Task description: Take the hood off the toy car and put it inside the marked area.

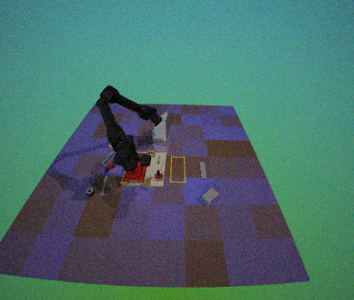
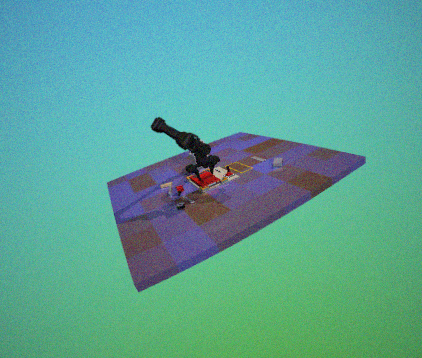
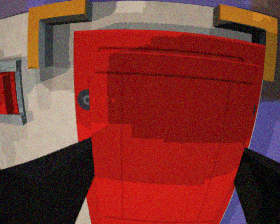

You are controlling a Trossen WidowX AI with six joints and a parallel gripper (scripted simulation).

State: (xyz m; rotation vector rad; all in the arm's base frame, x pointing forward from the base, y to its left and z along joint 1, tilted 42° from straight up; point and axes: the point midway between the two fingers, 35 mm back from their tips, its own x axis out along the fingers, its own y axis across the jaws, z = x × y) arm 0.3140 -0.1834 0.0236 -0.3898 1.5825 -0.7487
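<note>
right, the end effector (image 1: 138, 164) (image 2: 206, 176) (image 3: 167, 149) is gripping the red hood (image 1: 136, 173) (image 2: 207, 178) (image 3: 171, 110), with one black finger at each long side of it. in the wrist view the hood fills the middle, broad and flat, with thin grooves across its face and a small round grey fitting near its left edge. a shadow falls over much of its upper part.

the hood is at the pale board (image 1: 162, 168) (image 2: 233, 176) (image 3: 46, 120), and outside the marked area. around its far end, in the wrist view, two orange corner brackets (image 3: 34, 40) (image 3: 271, 45) stand on the board. beside it on the board is a small red part (image 1: 158, 176) (image 2: 229, 174) (image 3: 8, 92), set in a grey frame as the wrist view shows.

further out, the yellow outline (image 1: 185, 169) (image 2: 250, 167) of the marked area lies just beside the board, apart from the hood. beyond it come a thin pale strip (image 1: 203, 170) (image 2: 258, 159) and a pale block (image 1: 210, 195) (image 2: 277, 162). on the other side of the board there's a small red piece (image 1: 111, 166) (image 2: 179, 189) and a dark ring (image 1: 86, 191) near it. the black arm (image 1: 111, 126) (image 2: 173, 132) bends over the counter (image 1: 166, 260) (image 2: 243, 225), which is patched in purple and brown.
</note>
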